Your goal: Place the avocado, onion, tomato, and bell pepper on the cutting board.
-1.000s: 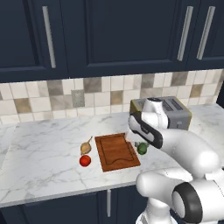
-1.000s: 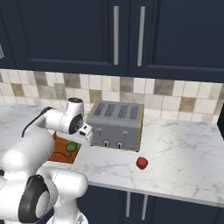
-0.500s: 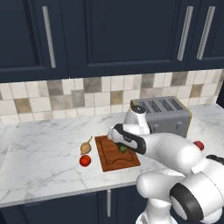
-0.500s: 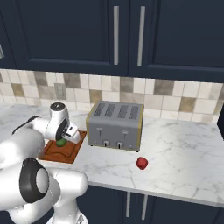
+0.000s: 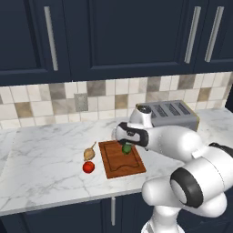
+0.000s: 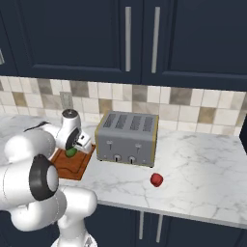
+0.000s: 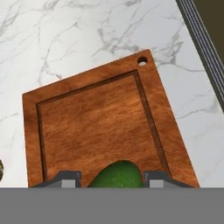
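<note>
My gripper (image 5: 126,146) is shut on the dark green avocado (image 5: 127,148), holding it just above the reddish-brown cutting board (image 5: 119,161). In the hand view the avocado (image 7: 117,175) sits between the two fingertips, over the board (image 7: 96,122). The right base view shows the avocado (image 6: 71,152) above the board (image 6: 75,165). The tan onion (image 5: 89,153) and the red tomato (image 5: 88,167) lie on the counter left of the board. The red bell pepper (image 6: 156,180) lies on the counter in front of the toaster, to its right.
A silver four-slot toaster (image 6: 126,138) stands right of the board, close to my arm. Marble counter (image 5: 41,154) stretches left, with a tiled backsplash and dark cabinets behind. The counter's front edge runs just below the board.
The arm has swung left from beside the toaster, carrying the avocado from the board's right edge to over the board's middle.
</note>
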Controlling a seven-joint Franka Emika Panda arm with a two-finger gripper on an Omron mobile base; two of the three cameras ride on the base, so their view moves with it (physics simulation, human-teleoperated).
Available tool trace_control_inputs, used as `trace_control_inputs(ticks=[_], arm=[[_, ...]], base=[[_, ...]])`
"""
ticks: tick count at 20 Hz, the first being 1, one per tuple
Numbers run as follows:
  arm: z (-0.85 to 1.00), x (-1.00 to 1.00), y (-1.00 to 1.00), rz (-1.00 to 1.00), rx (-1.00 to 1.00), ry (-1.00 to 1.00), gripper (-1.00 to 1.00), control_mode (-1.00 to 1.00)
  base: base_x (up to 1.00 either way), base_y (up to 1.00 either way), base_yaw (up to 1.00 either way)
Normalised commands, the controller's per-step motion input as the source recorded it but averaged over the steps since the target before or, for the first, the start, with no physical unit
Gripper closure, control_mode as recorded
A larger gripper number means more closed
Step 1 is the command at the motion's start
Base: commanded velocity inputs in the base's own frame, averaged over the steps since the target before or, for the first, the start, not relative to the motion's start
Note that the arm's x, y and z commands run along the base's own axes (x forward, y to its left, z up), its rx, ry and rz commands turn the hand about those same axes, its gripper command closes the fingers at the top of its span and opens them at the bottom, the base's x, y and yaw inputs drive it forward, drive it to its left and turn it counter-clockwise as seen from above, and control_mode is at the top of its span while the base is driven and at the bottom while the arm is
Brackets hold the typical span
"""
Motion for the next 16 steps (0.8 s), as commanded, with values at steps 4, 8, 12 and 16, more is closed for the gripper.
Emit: trace_control_inputs(ticks=[4,8,12,16], arm=[[0.31,0.03,0.0,0.0,0.0,-0.02,-1.0,-1.0],[0.44,-0.01,0.06,0.0,0.0,-0.02,-1.0,-1.0],[0.25,-0.37,0.55,0.06,0.01,-0.01,-1.0,-1.0],[0.0,-0.32,0.95,0.06,0.0,0.0,-1.0,-1.0]], base=[[0.0,0.0,0.0],[0.0,0.0,0.0],[0.0,0.0,0.0],[0.0,0.0,0.0]])
